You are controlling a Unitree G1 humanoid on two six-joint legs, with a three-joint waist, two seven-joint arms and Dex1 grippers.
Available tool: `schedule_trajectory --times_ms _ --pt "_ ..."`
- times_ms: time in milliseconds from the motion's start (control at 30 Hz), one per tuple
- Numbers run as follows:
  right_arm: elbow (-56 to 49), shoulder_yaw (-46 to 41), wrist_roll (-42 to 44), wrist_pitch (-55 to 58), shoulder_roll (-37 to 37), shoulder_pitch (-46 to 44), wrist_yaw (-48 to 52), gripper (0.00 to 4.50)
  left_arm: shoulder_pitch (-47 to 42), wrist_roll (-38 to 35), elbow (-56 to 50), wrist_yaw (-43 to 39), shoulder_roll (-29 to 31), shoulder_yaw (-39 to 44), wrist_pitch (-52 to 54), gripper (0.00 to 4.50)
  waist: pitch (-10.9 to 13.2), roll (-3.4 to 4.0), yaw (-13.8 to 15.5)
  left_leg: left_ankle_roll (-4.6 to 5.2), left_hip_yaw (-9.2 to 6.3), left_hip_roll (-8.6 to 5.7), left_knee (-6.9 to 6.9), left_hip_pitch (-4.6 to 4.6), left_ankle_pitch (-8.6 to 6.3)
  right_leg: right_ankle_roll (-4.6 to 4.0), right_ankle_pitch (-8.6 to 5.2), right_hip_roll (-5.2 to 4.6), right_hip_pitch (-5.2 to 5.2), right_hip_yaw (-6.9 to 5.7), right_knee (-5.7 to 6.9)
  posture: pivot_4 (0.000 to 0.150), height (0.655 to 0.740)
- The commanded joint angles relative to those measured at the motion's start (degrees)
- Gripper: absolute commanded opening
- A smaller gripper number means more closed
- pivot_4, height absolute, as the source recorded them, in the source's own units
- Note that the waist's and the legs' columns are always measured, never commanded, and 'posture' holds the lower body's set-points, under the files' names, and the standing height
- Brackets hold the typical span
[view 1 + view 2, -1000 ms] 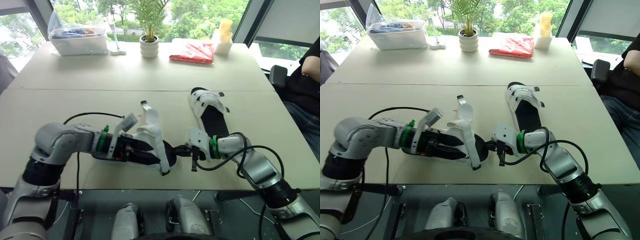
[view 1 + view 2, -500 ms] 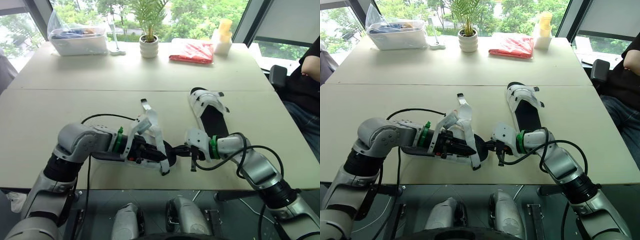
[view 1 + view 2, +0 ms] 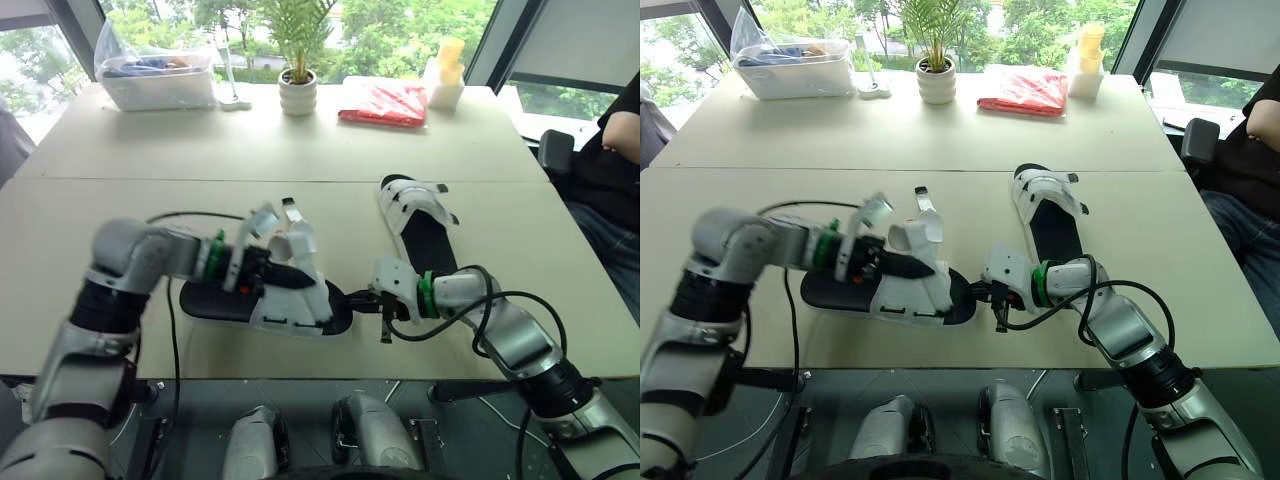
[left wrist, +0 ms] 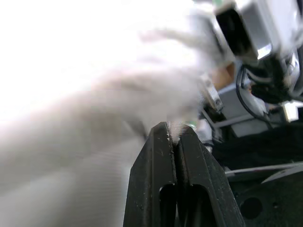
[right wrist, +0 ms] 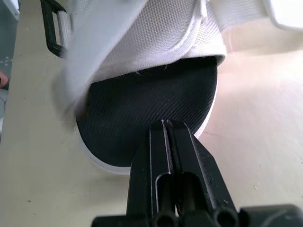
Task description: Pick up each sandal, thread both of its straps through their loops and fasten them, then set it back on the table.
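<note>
The near sandal, black sole with white straps, lies along the table's front edge. My left gripper reaches in over it from the left and is shut on one of its white straps, which stands raised above the sole. In the left wrist view, white strap fabric sits at the closed fingertips. My right gripper is shut, its tips resting against the sandal's rounded black end. The second sandal lies flat behind my right arm, straps loose.
At the back of the table stand a plastic bin, a potted plant, a red packet and pale containers. A person sits at the right. A black cable loops by my left arm.
My left gripper has closed from wide open onto the strap. The long strap no longer hangs over the front edge. The right arm stayed put.
</note>
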Motion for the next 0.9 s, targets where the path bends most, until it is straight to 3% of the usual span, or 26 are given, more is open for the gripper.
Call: schedule_trajectory --times_ms 33,233,367,600,900 --pt "1.02 0.98 -1.35 0.13 -0.79 0.47 0.49 0.00 -5.72 4.48 5.45 -14.13 6.28 -6.58 -4.94 0.04 0.01 0.02 -0.04 0.00 -0.02 0.00 -0.02 -0.04 0.00 0.00 0.00 0.00 -0.01 -0.06 -0.05 0.150 0.7241" --pt "1.58 1.42 -1.90 -0.77 -0.27 0.60 0.46 0.00 -14.39 13.96 18.81 -27.98 8.12 -16.03 -11.31 0.04 0.01 0.02 -0.05 0.00 -0.01 -0.01 -0.02 -0.07 0.00 0.00 0.00 0.01 -0.01 -0.08 -0.10 0.150 0.7241" --pt "1.45 1.64 -2.06 -0.97 -0.05 0.97 0.21 0.00 -16.07 15.83 21.44 -33.58 8.00 -18.33 -12.03 0.04 0.02 0.01 -0.15 0.00 -0.01 0.00 -0.02 -0.12 0.00 0.00 -0.01 0.02 -0.06 -0.08 -0.10 0.150 0.7241" --pt "0.64 1.96 -2.29 -0.96 -0.04 1.92 -0.40 0.00 -15.57 7.46 16.08 -34.46 11.45 -20.63 -10.23 0.04 0.02 0.01 -0.19 0.00 -0.05 0.03 -0.01 -0.12 0.00 0.00 -0.01 0.01 -0.07 -0.07 -0.10 0.150 0.7241" --pt "0.53 2.01 -2.27 -0.84 0.03 1.80 -0.74 0.00 -14.43 10.21 15.26 -34.46 11.82 -23.44 -15.72 0.04 0.02 0.00 -0.19 0.00 -0.05 0.03 0.00 -0.11 0.00 0.00 -0.01 0.02 -0.06 -0.07 -0.10 0.150 0.7241"
